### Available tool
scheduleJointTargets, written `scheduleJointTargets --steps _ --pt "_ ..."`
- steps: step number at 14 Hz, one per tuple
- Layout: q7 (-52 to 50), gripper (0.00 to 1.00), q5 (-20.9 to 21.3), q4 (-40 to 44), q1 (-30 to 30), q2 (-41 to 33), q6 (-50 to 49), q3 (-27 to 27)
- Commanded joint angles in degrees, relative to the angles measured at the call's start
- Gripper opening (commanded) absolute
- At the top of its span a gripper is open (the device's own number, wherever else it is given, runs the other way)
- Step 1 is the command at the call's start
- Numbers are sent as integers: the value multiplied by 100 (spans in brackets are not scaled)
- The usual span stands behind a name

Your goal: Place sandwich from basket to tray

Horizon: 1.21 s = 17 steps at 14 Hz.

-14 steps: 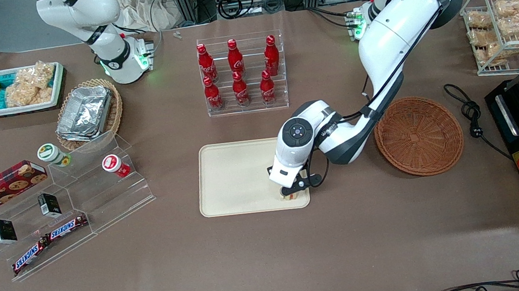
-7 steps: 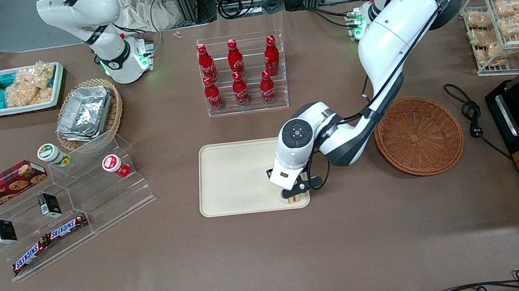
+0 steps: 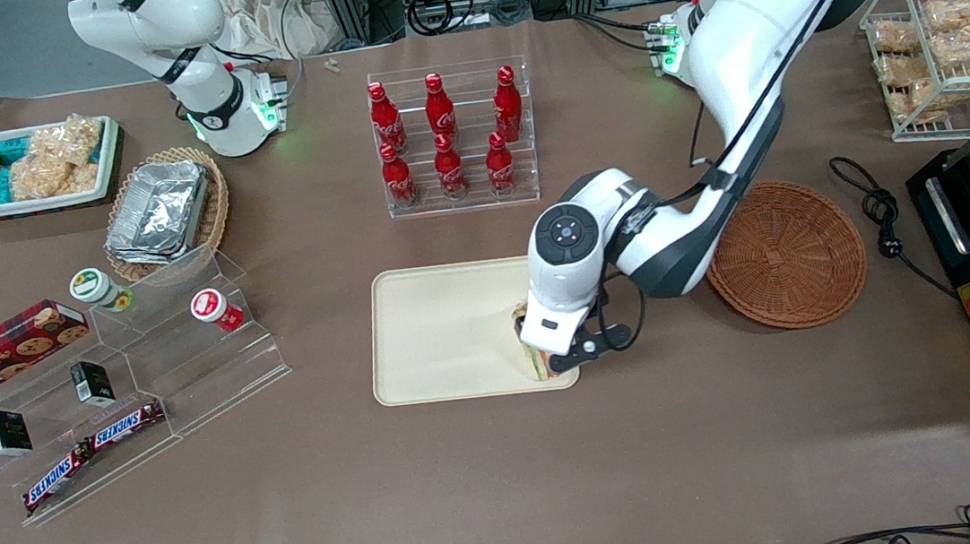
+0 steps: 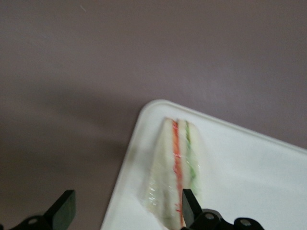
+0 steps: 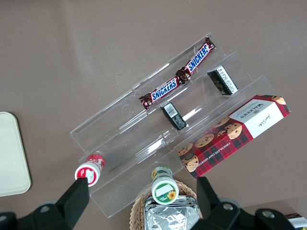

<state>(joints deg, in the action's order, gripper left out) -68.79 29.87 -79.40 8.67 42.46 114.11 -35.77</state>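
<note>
Gripper [image 4: 125,213]: seen spread wide in the wrist view, nothing pinched; held above the tray's corner nearest the front camera, at the working arm's end. In the front view it is mostly hidden under the wrist [image 3: 560,286].
Fingers [image 4: 190,207]: one is seen over the sandwich's wide end, the other out over the bare desk; no contact with the sandwich can be confirmed.
Sandwich [image 4: 175,170]: lies on the tray just inside its rounded corner, cut face up, with red and green filling stripes between pale bread; clear wrap is noted. In the front view only an edge [image 3: 534,364] is seen beside the wrist.
Tray [image 3: 442,331]: cream, rectangular, flat on the desk; nothing else is seen on it.
Basket [image 3: 782,252]: round, reddish-brown wicker, beside the tray toward the working arm's end; part of its rim is covered by the forearm.
Desk [image 3: 507,486]: brown surface.
Bottle rack [image 3: 446,136]: clear, six red bottles in it, farther from the front camera than the tray.
Stepped acrylic stand [image 3: 136,381]: toward the parked arm's end; snack bars and small cups are carried on it.
</note>
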Motion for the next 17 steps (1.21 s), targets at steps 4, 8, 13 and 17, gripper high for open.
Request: scheduleJointTargets --steps 4,8,13,17 --pt "1576 100 -1218 -443 -515 -1440 -881 253" --pt "3358 100 -2448 -1644 -437 -3011 -873 1544" --pt "5301 100 -2968 -2290 -507 -3956 -1328 2547" --pt "6612 100 -2996 -2106 -507 -4114 -1751 3364"
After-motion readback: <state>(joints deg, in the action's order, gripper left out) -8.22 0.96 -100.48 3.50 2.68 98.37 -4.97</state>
